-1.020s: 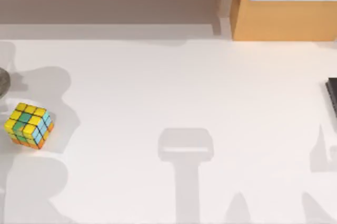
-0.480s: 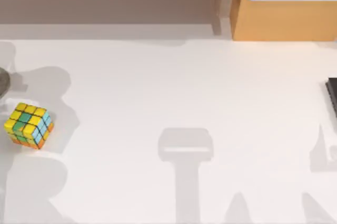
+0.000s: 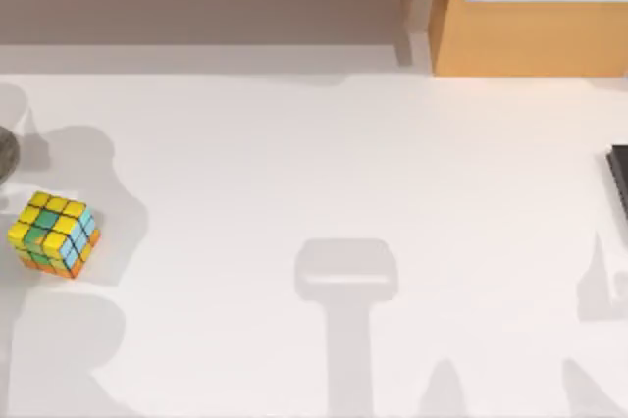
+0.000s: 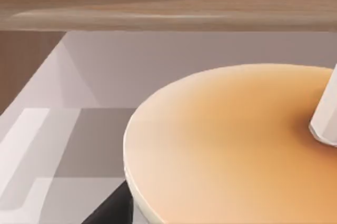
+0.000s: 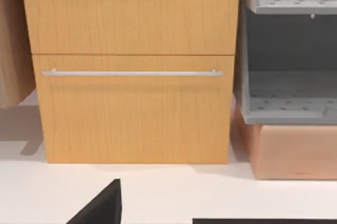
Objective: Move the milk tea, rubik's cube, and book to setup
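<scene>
The white surface point(image 3: 324, 173) holds the rubik's cube point(image 3: 54, 234) at left, unmoved; milk tea point(image 4: 237, 145) looms close; end effector states cannot be told.

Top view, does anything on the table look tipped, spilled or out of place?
Nothing stands out. The rubik's cube sits flat on the white table near its left edge, turned a little askew to that edge but intact. A dark object lies cut off at the right edge. No spill shows.
</scene>
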You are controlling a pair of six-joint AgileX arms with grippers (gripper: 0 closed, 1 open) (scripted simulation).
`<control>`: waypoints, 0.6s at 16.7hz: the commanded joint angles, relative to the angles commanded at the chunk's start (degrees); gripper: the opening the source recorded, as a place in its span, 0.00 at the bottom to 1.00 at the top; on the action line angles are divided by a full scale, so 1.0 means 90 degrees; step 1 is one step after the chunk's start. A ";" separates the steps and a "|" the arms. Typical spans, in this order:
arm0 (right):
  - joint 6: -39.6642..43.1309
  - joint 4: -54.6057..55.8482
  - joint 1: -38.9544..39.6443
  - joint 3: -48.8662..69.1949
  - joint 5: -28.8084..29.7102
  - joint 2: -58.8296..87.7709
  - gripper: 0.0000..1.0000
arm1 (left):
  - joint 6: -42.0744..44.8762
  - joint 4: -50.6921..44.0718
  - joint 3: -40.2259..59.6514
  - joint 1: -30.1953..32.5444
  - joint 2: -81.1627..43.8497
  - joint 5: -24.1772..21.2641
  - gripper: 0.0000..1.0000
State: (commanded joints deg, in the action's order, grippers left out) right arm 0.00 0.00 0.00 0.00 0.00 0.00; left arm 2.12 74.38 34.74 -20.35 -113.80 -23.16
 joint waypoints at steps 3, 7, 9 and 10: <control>0.0000 0.0000 0.0000 0.0000 0.0000 0.0000 1.00 | 0.0000 0.0000 0.0000 0.0000 0.0000 0.0000 1.00; 0.0000 0.0000 0.0000 0.0000 0.0000 0.0000 1.00 | 0.0001 0.0009 -0.0015 -0.0005 0.0014 -0.0008 1.00; 0.0000 0.0000 0.0000 0.0000 0.0000 0.0000 1.00 | 0.0008 0.0098 -0.0212 -0.0073 0.0116 -0.0074 1.00; 0.0000 0.0000 0.0000 0.0000 0.0000 0.0000 1.00 | 0.0012 0.0162 -0.0355 -0.0121 0.0186 -0.0122 1.00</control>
State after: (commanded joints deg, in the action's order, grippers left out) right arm 0.00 0.00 0.00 0.00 0.00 0.00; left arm 2.23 75.84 31.54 -21.44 -112.13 -24.26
